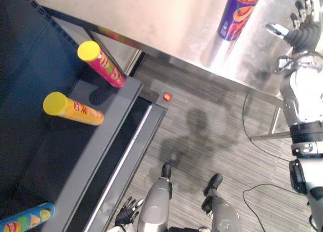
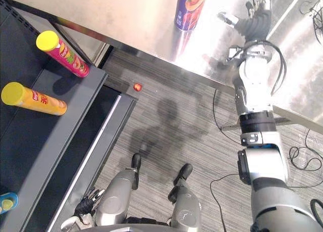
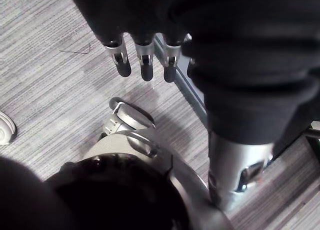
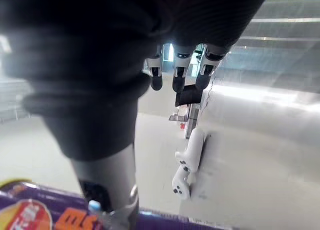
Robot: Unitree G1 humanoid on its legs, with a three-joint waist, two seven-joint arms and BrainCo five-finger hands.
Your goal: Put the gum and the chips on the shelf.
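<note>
A purple chips can (image 1: pixel 239 12) stands upright on the steel table (image 1: pixel 166 25). My right hand (image 1: pixel 302 25) is raised just to the right of that can, apart from it, with fingers (image 4: pixel 180 70) straight and holding nothing. The purple can (image 4: pixel 40 215) also lies close beside the thumb in the right wrist view. On the dark shelf (image 1: pixel 101 136) stand a pink can with a yellow lid (image 1: pixel 101 63), an orange can (image 1: pixel 73 108) and a blue can (image 1: pixel 25 219). My left hand (image 1: pixel 126 212) hangs low by the shelf's front edge, open and empty, fingers (image 3: pixel 145 65) over the floor.
A small red thing (image 1: pixel 167 97) lies on the grey striped floor between the shelf and the table; I cannot tell what it is. A white controller (image 4: pixel 187 162) rests on the steel table past my right hand. The table's leg (image 1: pixel 275 118) stands right of the floor gap.
</note>
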